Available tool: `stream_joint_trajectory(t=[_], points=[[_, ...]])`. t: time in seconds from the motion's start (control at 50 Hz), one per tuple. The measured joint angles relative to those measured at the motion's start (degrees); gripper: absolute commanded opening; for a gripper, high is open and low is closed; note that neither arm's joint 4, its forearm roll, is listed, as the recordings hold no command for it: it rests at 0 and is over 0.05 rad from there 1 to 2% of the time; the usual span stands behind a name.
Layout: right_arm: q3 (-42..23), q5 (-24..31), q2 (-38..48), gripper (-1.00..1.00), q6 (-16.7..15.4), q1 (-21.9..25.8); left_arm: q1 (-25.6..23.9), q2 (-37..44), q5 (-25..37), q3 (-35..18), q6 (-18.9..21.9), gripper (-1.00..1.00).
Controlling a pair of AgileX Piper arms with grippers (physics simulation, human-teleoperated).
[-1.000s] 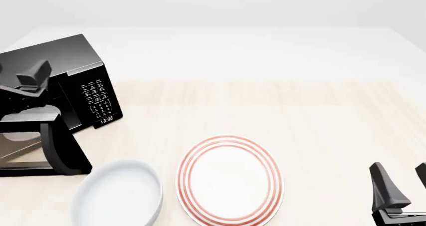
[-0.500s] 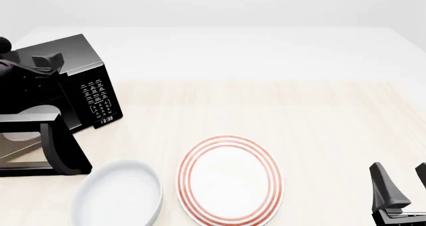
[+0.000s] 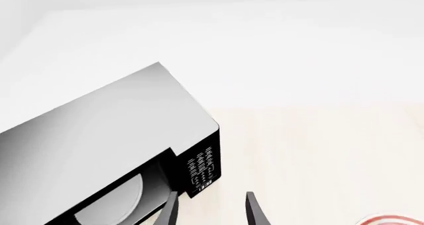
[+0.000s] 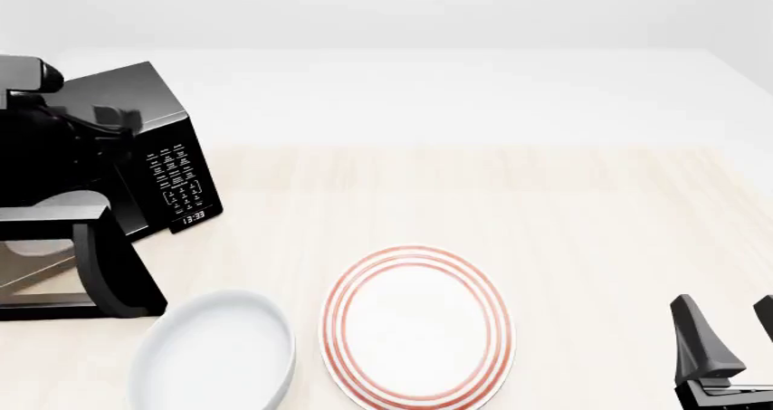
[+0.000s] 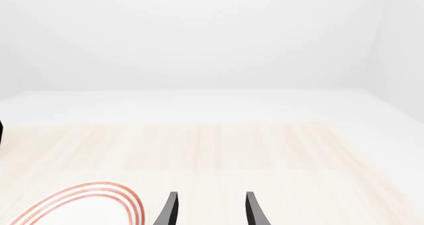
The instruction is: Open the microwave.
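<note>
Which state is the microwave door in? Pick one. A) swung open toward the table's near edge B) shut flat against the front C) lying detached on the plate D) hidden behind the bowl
A: in the front view the door stands swung out from the microwave, edge-on beside the bowl, and the left wrist view shows the white turntable inside the open cavity.

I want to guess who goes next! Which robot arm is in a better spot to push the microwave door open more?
Left. Its end effector is right at the glossy black box microwave, whose door already hangs open. The right end effector sits far across the table, beyond the red-ringed white plate.
</note>
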Motion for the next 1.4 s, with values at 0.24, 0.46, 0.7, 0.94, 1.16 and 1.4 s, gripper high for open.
stream_joint_trajectory(t=[0.24, 0.46, 0.7, 0.94, 1.16, 1.4], points=[[0.0, 0.0, 0.0, 1.0, 0.0, 0.0, -0.2, 3.6, 2.9, -2.4, 0.2, 1.0], [0.0, 0.0, 0.0, 1.0, 0.0, 0.0, -0.4, 6.6, 5.4, -4.4, 0.7, 1.0], [0.0, 0.0, 0.0, 1.0, 0.0, 0.0, 1.0, 9.0, 6.1, -4.6, -0.3, 1.0], [0.0, 0.0, 0.0, 1.0, 0.0, 0.0, 3.1, 11.1, 6.0, -5.2, -0.1, 1.0], [0.0, 0.0, 0.0, 1.0, 0.0, 0.0, 5.3, 12.6, 5.7, -5.1, 0.6, 1.0], [0.0, 0.0, 0.0, 1.0, 0.0, 0.0, 7.9, 13.0, 5.2, -3.6, 0.9, 1.0]])
